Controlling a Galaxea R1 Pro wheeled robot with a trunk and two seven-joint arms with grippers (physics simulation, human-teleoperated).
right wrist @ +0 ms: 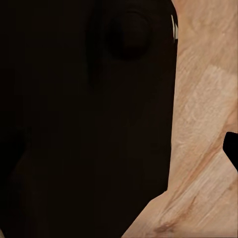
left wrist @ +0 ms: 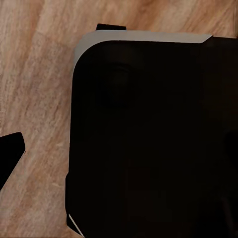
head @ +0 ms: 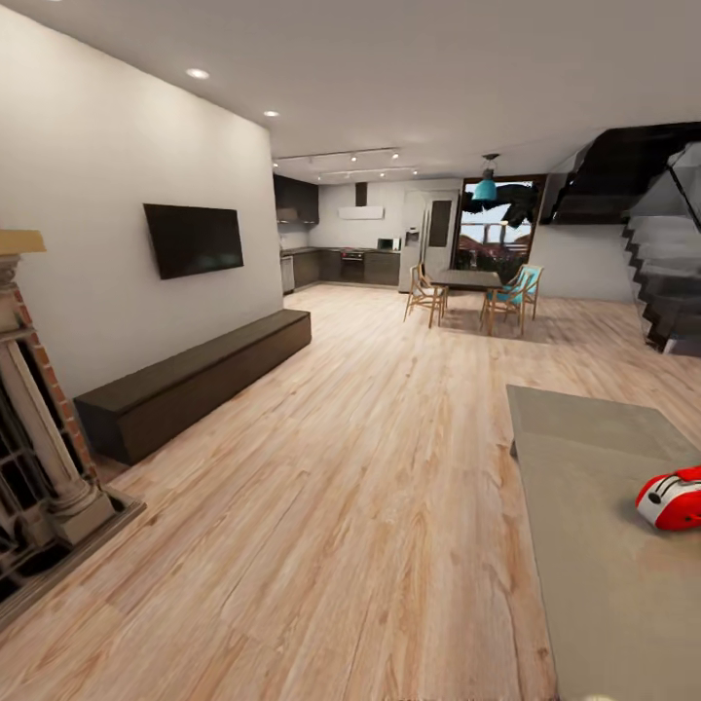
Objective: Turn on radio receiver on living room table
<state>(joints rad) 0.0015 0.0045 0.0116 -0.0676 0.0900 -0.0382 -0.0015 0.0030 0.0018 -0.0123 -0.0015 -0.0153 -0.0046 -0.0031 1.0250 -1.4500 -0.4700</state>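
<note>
The bright-red radio receiver with white trim lies on the glossy grey table, at the right edge of the head view and partly cut off by it. The table fills the lower right corner, its near side running toward me. In the left wrist view, a dark fingertip pokes in over the plank floor beside the robot's black body. The right wrist view likewise has a dark fingertip at its edge beside that black body. Neither wrist view shows how the jaws stand.
Light wood plank floor stretches ahead. A long dark bench runs under a wall TV on the left, and a brick fireplace stands nearest left. A dining table with chairs, kitchen and dark stairs lie at the back.
</note>
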